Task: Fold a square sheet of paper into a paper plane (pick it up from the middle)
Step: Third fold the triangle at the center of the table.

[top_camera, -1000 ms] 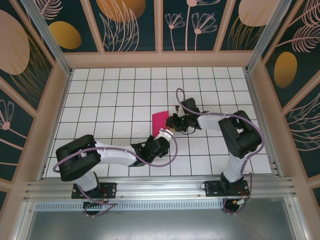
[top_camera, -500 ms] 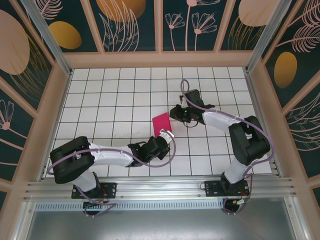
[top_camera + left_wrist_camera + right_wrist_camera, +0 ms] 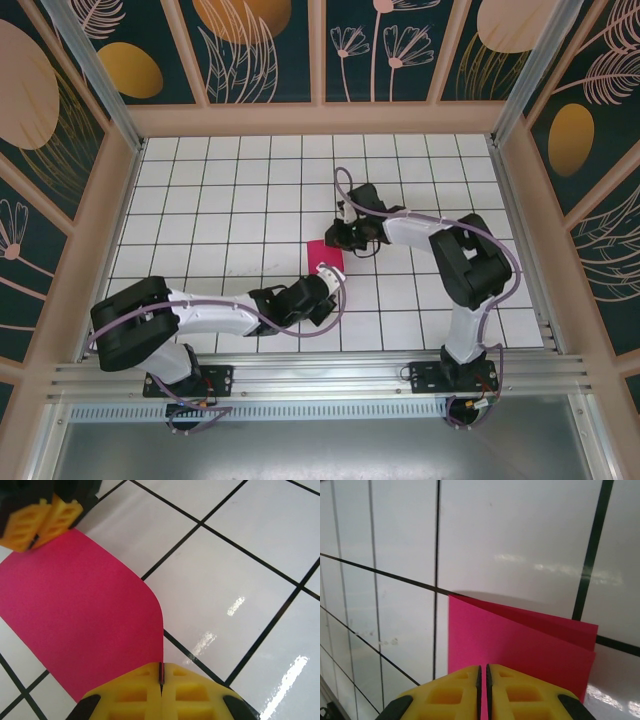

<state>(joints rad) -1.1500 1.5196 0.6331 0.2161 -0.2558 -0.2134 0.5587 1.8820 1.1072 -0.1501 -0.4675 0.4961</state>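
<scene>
The right fingers (image 3: 452,692) have moved back and nearly closed just over the thin magenta-pink doubled paper sheet (image 3: 520,640), opposite the left fingers (image 3: 130,697) pinching its other edge, so the fold looks ready for creasing.

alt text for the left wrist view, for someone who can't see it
A magenta sheet of paper bows over a white gridded table, pinched at its near edge by the left tool, whose yellow fingers are shut at the bottom of the frame. At top left, the right tool hovers at the paper's far corner.

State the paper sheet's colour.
The paper sheet is plain magenta-pink; best in the left wrist view.
</scene>
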